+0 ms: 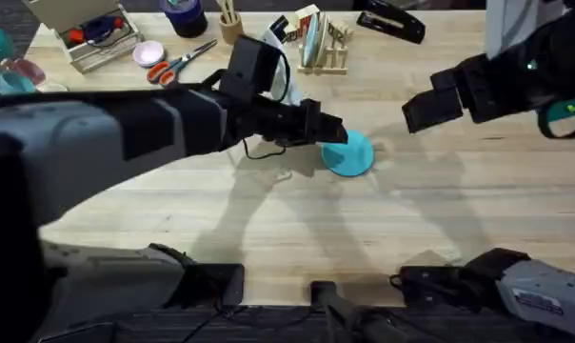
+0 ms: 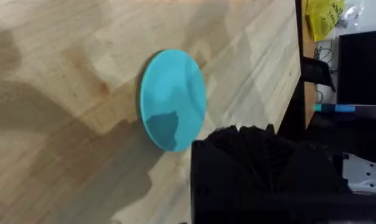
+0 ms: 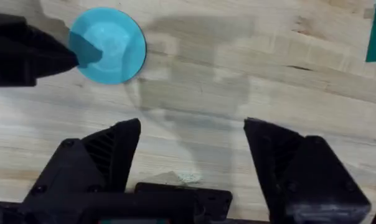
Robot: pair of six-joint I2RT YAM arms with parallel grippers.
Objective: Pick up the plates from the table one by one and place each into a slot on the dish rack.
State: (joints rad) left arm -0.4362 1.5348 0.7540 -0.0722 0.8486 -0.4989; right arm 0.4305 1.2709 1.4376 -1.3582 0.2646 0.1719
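A turquoise plate [image 1: 350, 155] [image 2: 172, 99] [image 3: 108, 45] lies flat on the table [image 1: 268, 229] near the middle. My left gripper [image 1: 333, 131] [image 2: 269, 134] reaches across from the left. It is shut and empty, with its tip above the plate's far-left rim. The same left gripper [image 3: 63, 56] is a dark wedge in the right wrist view, overlapping the plate's edge. Off to the right of the plate my right gripper [image 1: 423, 107] [image 3: 191, 155] hovers open over bare wood. The dish rack [image 1: 324, 52] stands at the back centre with a pale plate [image 1: 312, 40] upright in a slot.
Along the back edge are orange-handled scissors [image 1: 178, 65], a small pink dish [image 1: 148, 52], a tray of odds and ends [image 1: 88, 29], a wooden cup of sticks [image 1: 230, 24] and a black tool [image 1: 392, 21]. The front half of the table is bare wood.
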